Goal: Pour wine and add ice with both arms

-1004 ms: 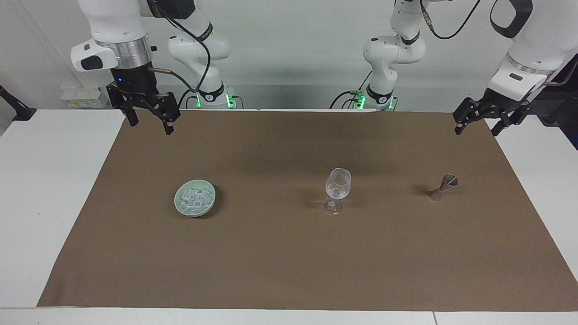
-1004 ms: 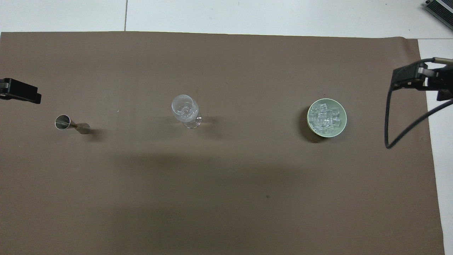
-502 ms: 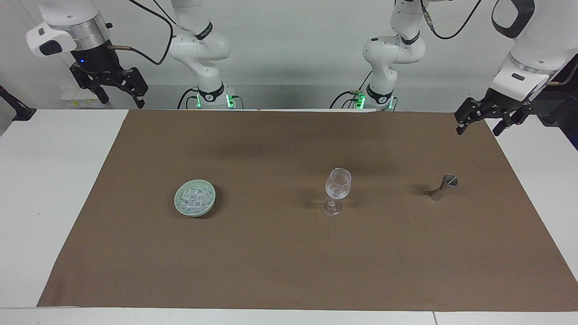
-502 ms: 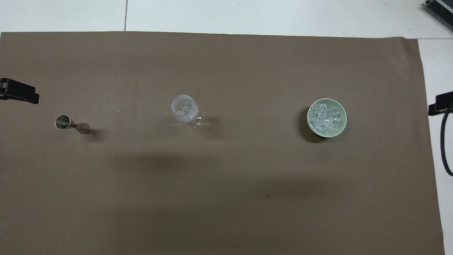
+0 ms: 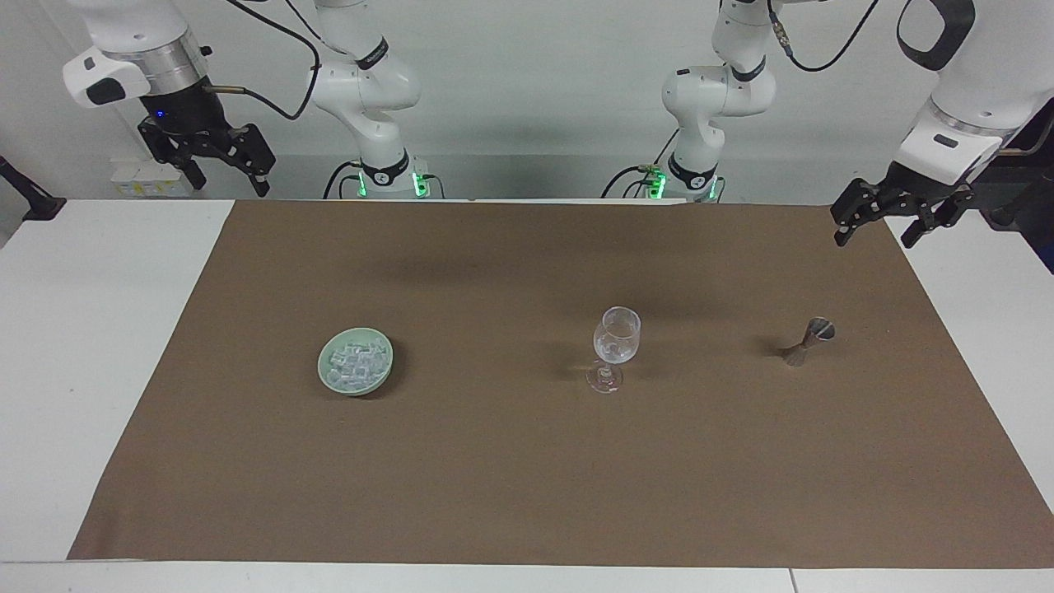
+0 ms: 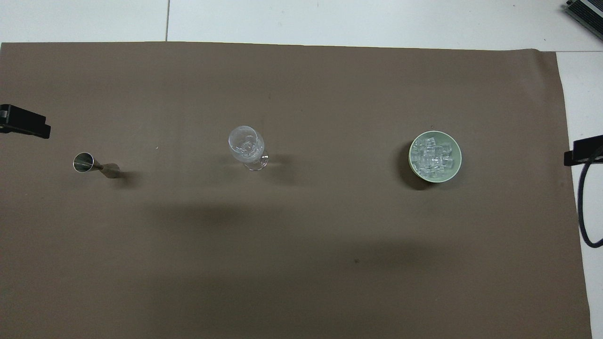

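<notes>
Right gripper [image 5: 227, 171] raised high at the right arm's end of the table, over the bare white table top [image 5: 99, 329] just off the short side of the brown mat [image 5: 527, 478]. Fingers spread, nothing between them. Only a black tip of it shows at the edge of the overhead view [image 6: 583, 149], with a loop of black cable [image 6: 584, 207] hanging below it

Left gripper [image 5: 874, 218] raised at the left arm's end, over the mat's short side. Fingers spread, empty. In the overhead view one black finger [image 6: 24, 122] pokes in from the side

On the mat, three things stand in a loose row across the middle, well apart from one another and from both grippers:

- Pale green bowl [image 5: 323, 367] toward the right arm's end. The ice [image 5: 356, 362] lies heaped in it, small clear cubes filling it close to the rim; seen also from above [image 6: 433, 155]
- Stemmed glass [image 5: 615, 346] near the middle of the row, upright on its foot. A few clear cubes show in its cup [image 6: 245, 143]; whether there is any liquid with them I cannot tell
- Metal jigger [image 5: 809, 342] toward the left arm's end, upright, hourglass shape, open mouth up [image 6: 84, 162]

Farther from the robots than this row the mat is plain brown, then a strip of white table top
</notes>
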